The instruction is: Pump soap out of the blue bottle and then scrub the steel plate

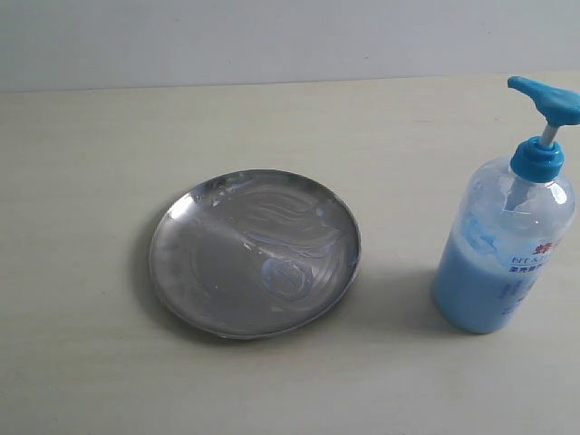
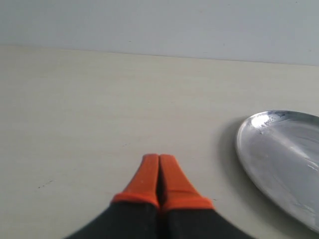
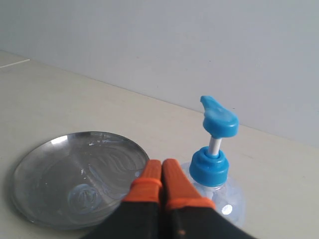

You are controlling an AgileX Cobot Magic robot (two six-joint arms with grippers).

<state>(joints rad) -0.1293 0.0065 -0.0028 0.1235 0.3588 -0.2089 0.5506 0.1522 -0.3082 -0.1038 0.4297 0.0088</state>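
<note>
- We found the steel plate (image 1: 208, 272) lying flat on the table (image 1: 82, 362), left of middle in the exterior view. The blue bottle (image 1: 503, 263) stood upright well apart from it on the right.
- The bottle held soap (image 1: 476, 294) to roughly half its height. Its pump head (image 1: 544, 98) sat fully raised with the white stem showing, and the spout pointed toward the plate's side.
- The plate carried streaks and a faint bluish ring (whether that was wet soap or a dried mark, we could not tell).
- The left gripper (image 2: 159, 159) had its orange fingers pressed together on nothing, held up well back from the plate.
- The right gripper (image 3: 161, 164) was likewise closed and empty, held well short of the bottle, with the pump head beyond its tips.
- We judged the pumping step to be in hand but not yet begun, since nothing touched the pump.
- The next move, as we saw it, called for bringing the closed right tips squarely onto the pump head and pressing straight down. An off-centre push could tip the tall bottle, and the spout looked too far from the plate to drop soap onto it.
</note>
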